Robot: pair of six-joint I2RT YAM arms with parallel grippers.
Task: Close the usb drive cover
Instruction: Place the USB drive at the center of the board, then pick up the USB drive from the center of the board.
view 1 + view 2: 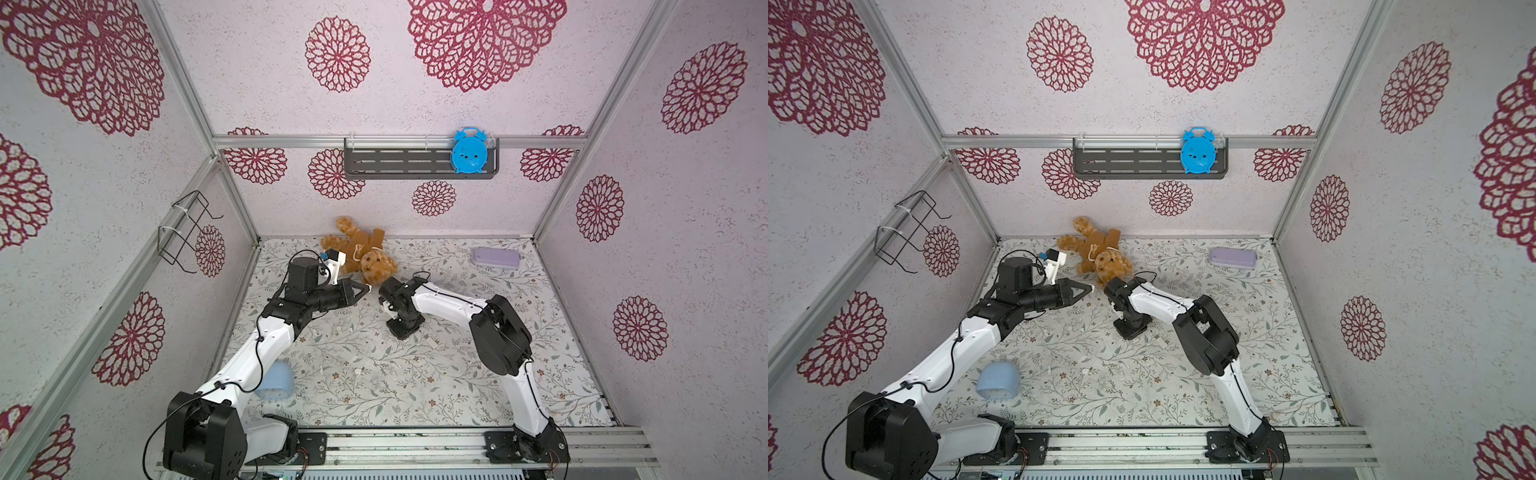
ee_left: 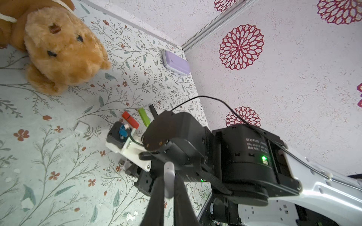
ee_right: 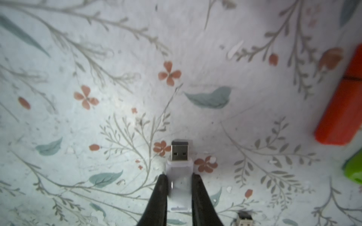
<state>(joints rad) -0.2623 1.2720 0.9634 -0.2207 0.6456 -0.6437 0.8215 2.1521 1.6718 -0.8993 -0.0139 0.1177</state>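
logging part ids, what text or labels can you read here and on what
"DM-J4310": white print on the black motor housing, left wrist view; what follows it is blurred.
Chinese lines above and below it: too blurred to read.
Small mark on the white camera mount: too small to read.
usb drive and cover: no print seen.
Top views: nothing readable.
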